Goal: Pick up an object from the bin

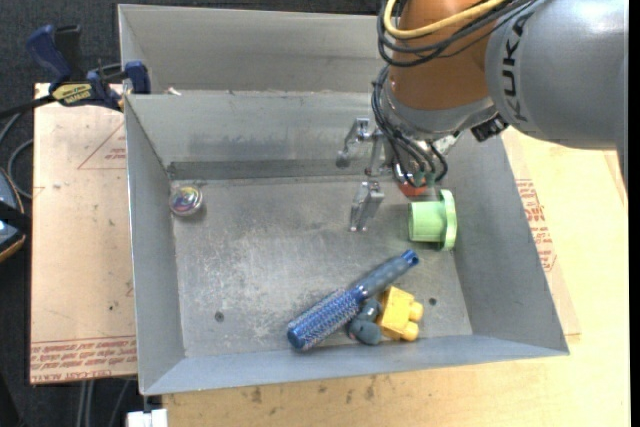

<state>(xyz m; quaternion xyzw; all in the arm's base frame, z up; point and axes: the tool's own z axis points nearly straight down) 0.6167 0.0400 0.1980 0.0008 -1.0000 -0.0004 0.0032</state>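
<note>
Gripper (pixel 358 175) under the orange-capped wrist: two metal fingers (pixel 363 208) spread apart, nothing between them. Hangs over bare floor of the grey metal bin (pixel 150 215), right of centre, toward the back wall.

Nearest thing: pale green plastic cylinder (pixel 433 218), on its side just beside the front finger, toward the arm's side and partly under the wrist. Touching or not: cannot tell. Seems to lie with its axis left to right, crosswise to the line between the fingers, so probably calls for a short sideways shift rather than a turn of the wrist.

Nearer the front wall: blue bristled brush (pixel 350 303), long axis diagonal, head front-left, handle tip toward the cylinder. Beside it, yellow plastic block (pixel 403 312) and small grey-blue lump (pixel 367 332). Well apart, by the left wall: small shiny round metal piece (pixel 186 201).
</note>
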